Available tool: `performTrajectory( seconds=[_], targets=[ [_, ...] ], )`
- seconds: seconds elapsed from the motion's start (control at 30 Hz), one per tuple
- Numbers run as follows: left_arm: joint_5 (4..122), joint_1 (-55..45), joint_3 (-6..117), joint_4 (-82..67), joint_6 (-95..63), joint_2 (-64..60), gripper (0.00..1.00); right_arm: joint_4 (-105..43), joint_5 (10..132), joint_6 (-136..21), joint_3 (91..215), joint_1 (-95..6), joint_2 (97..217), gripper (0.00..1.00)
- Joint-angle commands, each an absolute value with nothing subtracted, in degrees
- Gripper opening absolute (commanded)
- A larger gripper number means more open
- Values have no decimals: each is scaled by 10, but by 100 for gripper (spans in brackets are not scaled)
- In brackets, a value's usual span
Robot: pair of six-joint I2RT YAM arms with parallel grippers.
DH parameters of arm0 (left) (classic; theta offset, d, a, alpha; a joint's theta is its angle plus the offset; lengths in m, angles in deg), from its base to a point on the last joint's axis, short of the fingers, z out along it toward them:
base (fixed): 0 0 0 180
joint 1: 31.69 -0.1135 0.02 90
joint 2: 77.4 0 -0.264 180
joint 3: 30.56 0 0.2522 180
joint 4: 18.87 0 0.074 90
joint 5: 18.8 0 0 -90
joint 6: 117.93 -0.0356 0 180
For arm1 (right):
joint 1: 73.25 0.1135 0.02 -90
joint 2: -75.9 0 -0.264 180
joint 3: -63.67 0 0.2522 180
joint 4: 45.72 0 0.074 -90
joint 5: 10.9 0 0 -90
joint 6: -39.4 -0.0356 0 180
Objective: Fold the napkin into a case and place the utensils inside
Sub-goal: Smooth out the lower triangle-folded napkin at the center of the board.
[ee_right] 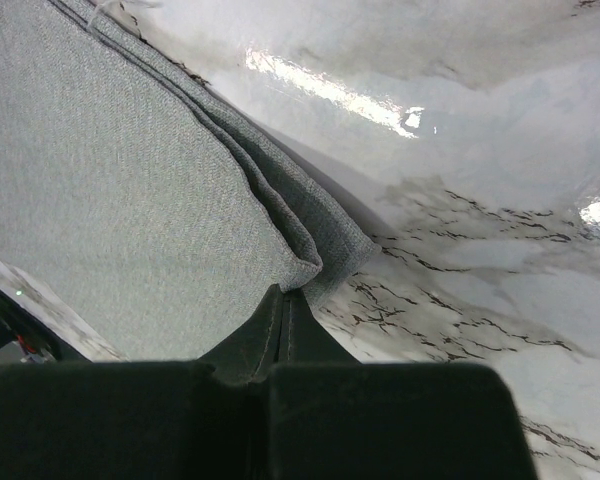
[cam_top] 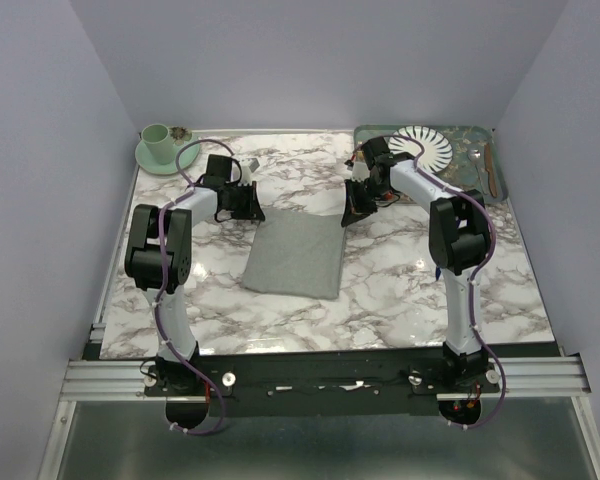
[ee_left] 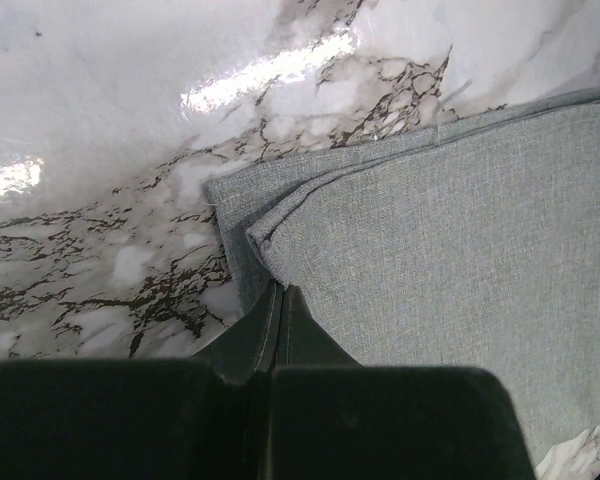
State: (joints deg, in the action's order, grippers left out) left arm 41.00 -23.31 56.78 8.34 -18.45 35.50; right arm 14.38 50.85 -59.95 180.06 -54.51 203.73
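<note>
Top external view shows us a big marble table [cam_top: 400, 285] with dark veins. In the middle of it lies the napkin [cam_top: 295, 255], a plain grey cloth folded over into a shape with four sides, flat on the table. The left arm [cam_top: 160, 245] and the right arm [cam_top: 460, 235] both reach out to its far edge, one at each far corner. At the far right corner of the table we see a green tray [cam_top: 465, 135], and a white plate with stripes [cam_top: 422, 147] sits on its left part. The utensils [cam_top: 477, 162] lie on the tray just to the right of the plate, well apart from the napkin; they are too small for us to tell more. At the far left corner a green cup [cam_top: 157, 138] stands on a green saucer [cam_top: 145, 162]. From the left wrist we see the left gripper [ee_left: 280, 295] with its two fingers pressed together, only a thin line between them. They pinch the edge of the napkin just beside a folded corner, where two layers of cloth show. From the right wrist we see the right gripper [ee_right: 283, 298] the same way: its fingers are squeezed together on the napkin's edge by the other far corner, where the layers stack up.
</note>
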Motion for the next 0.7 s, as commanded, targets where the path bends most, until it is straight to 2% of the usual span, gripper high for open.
performTrajectory(
  seconds=[0.0, 0.33, 0.67],
  targets=[
    [407, -230, 580, 100, -182, 355, 0, 144, 517, -584, 1813, -548, 2047, 1],
    [378, -229, 558, 71, -172, 284, 0, 134, 515, -575, 1779, -553, 1985, 1],
    [392, -226, 571, 74, -163, 339, 2, 138, 516, -561, 1799, -567, 2054, 1]
  ],
)
